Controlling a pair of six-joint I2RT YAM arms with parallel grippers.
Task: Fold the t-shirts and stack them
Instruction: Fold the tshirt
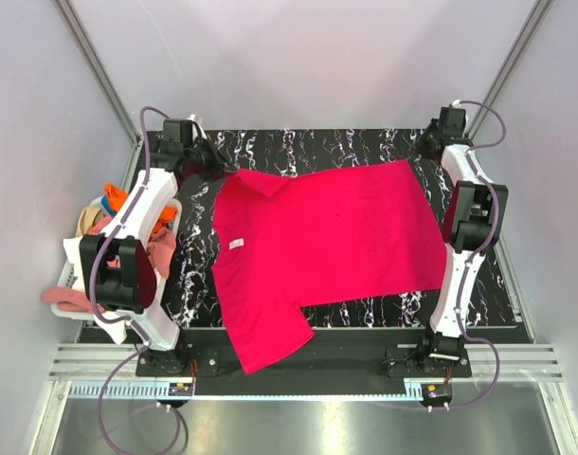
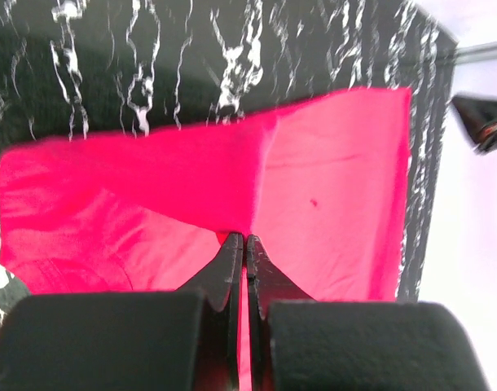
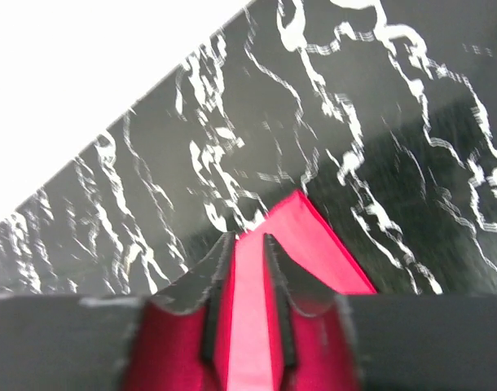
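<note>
Top external view: red t-shirt point(image 1: 327, 242) lies spread, not yet folded, left claw point(image 2: 245, 244) clenched on its far edge, right claw slightly open near it; other t-shirts point(image 1: 116, 197) wait left.

Pinkish-red t-shirt point(image 1: 336, 237), black white-veined table point(image 1: 365, 147)

The pinkish-red t-shirt point(image 1: 327, 246) lies spread flat; other t-shirts point(image 1: 162, 252) sit heaped at left.

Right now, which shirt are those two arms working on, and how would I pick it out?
Look at the black, white-veined table between the arms. Spread across it lies the bright pinkish-red t-shirt, a small white label near its left edge. The other shirts are bunched in the basket at the left.
</note>
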